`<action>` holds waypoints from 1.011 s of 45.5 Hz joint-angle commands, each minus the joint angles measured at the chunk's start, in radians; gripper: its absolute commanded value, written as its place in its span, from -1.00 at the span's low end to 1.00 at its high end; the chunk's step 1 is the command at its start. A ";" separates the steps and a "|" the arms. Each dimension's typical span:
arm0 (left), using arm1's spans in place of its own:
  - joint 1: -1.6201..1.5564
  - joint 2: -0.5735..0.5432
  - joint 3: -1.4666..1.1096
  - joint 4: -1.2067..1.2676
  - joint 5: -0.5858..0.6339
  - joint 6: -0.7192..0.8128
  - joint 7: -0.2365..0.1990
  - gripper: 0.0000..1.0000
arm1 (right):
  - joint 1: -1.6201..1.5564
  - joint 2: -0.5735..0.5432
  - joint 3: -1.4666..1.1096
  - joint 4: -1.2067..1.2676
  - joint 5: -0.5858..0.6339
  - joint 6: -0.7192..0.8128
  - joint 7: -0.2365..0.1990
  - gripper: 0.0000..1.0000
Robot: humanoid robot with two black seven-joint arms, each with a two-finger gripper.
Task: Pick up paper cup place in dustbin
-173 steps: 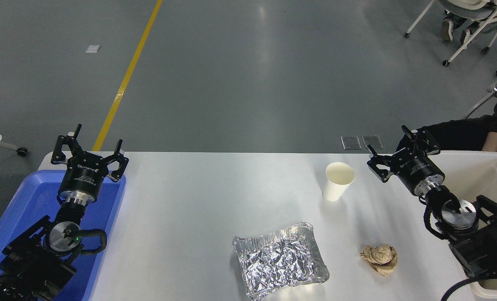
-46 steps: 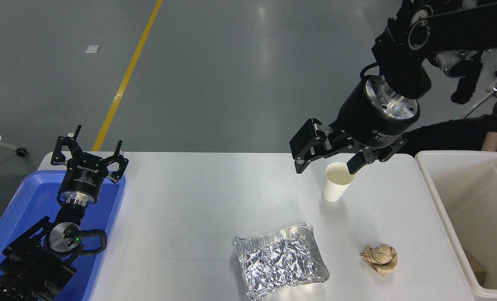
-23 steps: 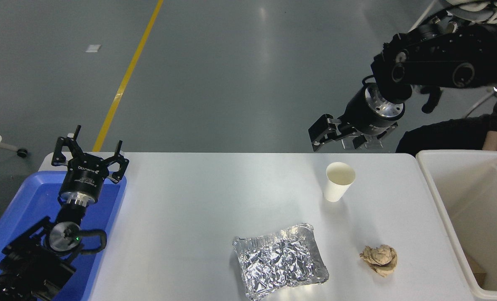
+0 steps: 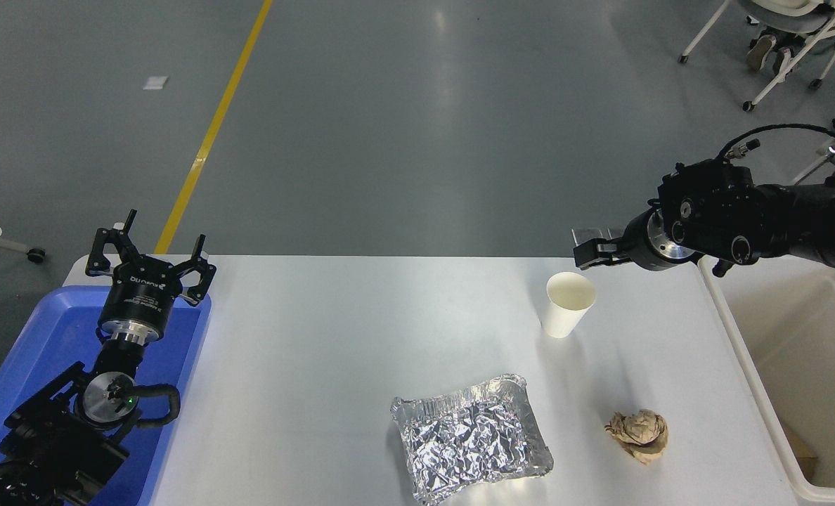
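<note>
Left to right. The left gripper (image 4: 152, 247) stays parked at the 9 o'clock edge of the table (image 4: 361, 330), above the blue tray (image 4: 31, 351), its fingers apart and empty. At 6 o'clock lies the crinkled foil tray (image 4: 470, 436). The paper cup (image 4: 568, 304) stands upright at about 2 o'clock on the table, mouth up, just where it stood before; nothing touches it. Below it, at 5 o'clock, sits the brown paper ball (image 4: 639, 434). The right gripper (image 4: 586, 251), a second ago high over the cup with fingers spread, has swung down and now points steeply downward, well above the table near its far edge, just beyond the cup's rim at its 1 o'clock. This suggests an approach from above, with the grasp not yet made. Whether its fingers are apart or together cannot be told. The dustbin (image 4: 723, 316) is cut off at the 3 o'clock edge and partly hidden by the right arm; an indistinct brown scrap shows low inside.
</note>
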 commanded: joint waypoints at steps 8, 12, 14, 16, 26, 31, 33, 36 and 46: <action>0.000 0.000 0.002 0.000 0.000 0.000 0.000 1.00 | -0.142 0.073 0.057 -0.112 -0.008 -0.073 -0.003 1.00; 0.000 0.000 0.002 -0.001 0.000 0.000 0.000 1.00 | -0.159 0.078 0.057 -0.119 -0.008 -0.084 -0.003 1.00; 0.000 0.000 0.002 -0.001 0.000 -0.002 0.000 1.00 | -0.167 0.078 0.058 -0.125 -0.008 -0.088 -0.003 1.00; 0.000 0.000 0.002 -0.001 0.000 0.000 0.000 1.00 | -0.178 0.078 0.060 -0.132 -0.008 -0.094 -0.003 1.00; 0.000 0.000 0.002 0.000 0.000 -0.002 0.000 1.00 | -0.219 0.079 0.086 -0.147 -0.001 -0.120 -0.005 0.61; 0.000 0.000 0.002 0.000 0.000 -0.002 0.000 1.00 | -0.219 0.085 0.086 -0.147 0.002 -0.116 -0.005 -0.55; 0.000 0.000 0.002 -0.001 0.000 -0.002 0.000 1.00 | -0.218 0.085 0.086 -0.147 0.004 -0.114 -0.006 -0.71; 0.000 0.000 0.002 0.000 0.000 0.000 0.000 1.00 | -0.213 0.085 0.086 -0.145 0.009 -0.108 -0.014 -1.00; 0.000 0.000 0.002 -0.001 0.000 0.000 0.000 1.00 | -0.204 0.087 0.086 -0.144 0.012 -0.107 -0.019 -1.00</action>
